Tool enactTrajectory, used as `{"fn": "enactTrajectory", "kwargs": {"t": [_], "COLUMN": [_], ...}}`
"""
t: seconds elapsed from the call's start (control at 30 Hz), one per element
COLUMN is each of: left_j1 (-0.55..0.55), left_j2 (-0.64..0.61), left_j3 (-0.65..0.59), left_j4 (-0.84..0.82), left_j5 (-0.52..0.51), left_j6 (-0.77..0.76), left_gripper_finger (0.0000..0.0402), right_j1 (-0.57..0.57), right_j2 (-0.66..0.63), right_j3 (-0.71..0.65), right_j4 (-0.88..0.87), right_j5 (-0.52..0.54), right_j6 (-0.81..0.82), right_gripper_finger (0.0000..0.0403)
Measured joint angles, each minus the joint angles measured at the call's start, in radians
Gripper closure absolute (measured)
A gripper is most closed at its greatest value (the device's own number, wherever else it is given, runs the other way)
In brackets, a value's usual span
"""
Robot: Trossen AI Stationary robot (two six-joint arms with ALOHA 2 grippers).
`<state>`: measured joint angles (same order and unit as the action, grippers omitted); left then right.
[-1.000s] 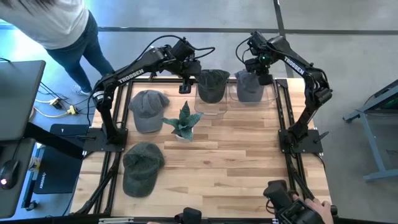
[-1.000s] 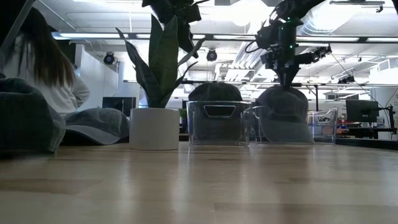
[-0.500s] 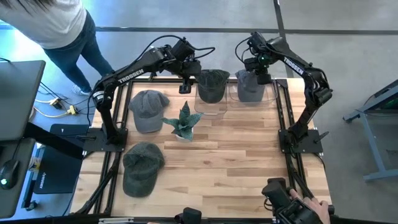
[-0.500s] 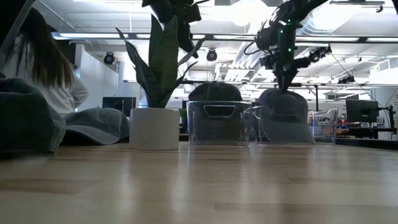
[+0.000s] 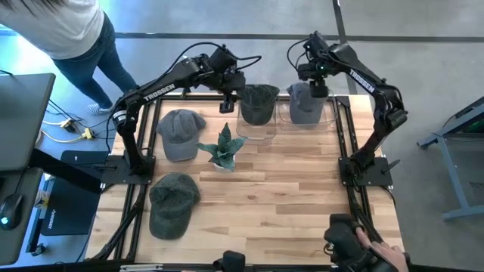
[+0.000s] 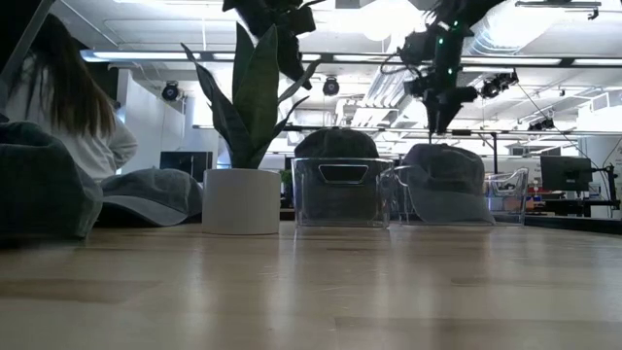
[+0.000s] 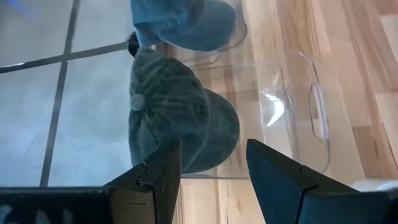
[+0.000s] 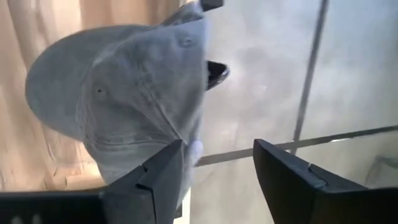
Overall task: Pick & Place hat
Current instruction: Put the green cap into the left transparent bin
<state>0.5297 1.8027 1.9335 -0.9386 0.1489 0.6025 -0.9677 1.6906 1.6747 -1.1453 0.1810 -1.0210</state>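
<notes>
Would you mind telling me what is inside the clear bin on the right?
A grey hat sits in the right clear bin, its crown rising above the rim. The bin floor beneath is covered, so anything there is unseen.

Below my dark right claw (image 8: 214, 180) sits a pale grey cap (image 8: 124, 93) in its clear bin (image 5: 321, 117), beside a dark green cap (image 7: 180, 118), on the light, striped wooden table (image 5: 287, 196).

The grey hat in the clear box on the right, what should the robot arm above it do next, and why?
Probably lift the right gripper straight up and away. Its fingers are open and hang just above the light grey cap, which already sits in the right clear plastic bin. One more grey cap and a dark green one wait on the wooden table.
</notes>
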Motion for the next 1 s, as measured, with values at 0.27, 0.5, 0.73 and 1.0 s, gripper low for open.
{"fn": "enactTrajectory", "kwargs": {"t": [0.27, 0.5, 0.73, 1.0], "left_j1": [0.0, -0.023, -0.148, -0.422], "left_j2": [0.0, 0.0, -0.085, -0.202], "left_j3": [0.0, 0.002, 0.006, -0.001], "left_j4": [0.093, 0.157, 0.104, -0.009], "left_j5": [-0.1, -0.223, -0.339, -0.496], "left_j6": [-0.08, -0.189, -0.189, -0.309], "left_gripper_finger": [0.0228, 0.0228, 0.0228, 0.0228], "right_j1": [0.032, 0.141, 0.38, 0.753], "right_j2": [-0.1, -0.183, -0.397, -0.569], "right_j3": [0.0, -0.078, -0.507, -1.062], "right_j4": [0.112, 0.148, 0.567, 1.341], "right_j5": [-0.046, -0.356, -0.37, -0.261], "right_j6": [0.317, 0.53, 0.673, 0.932], "right_gripper_finger": [0.0214, 0.0216, 0.0235, 0.0265]}}
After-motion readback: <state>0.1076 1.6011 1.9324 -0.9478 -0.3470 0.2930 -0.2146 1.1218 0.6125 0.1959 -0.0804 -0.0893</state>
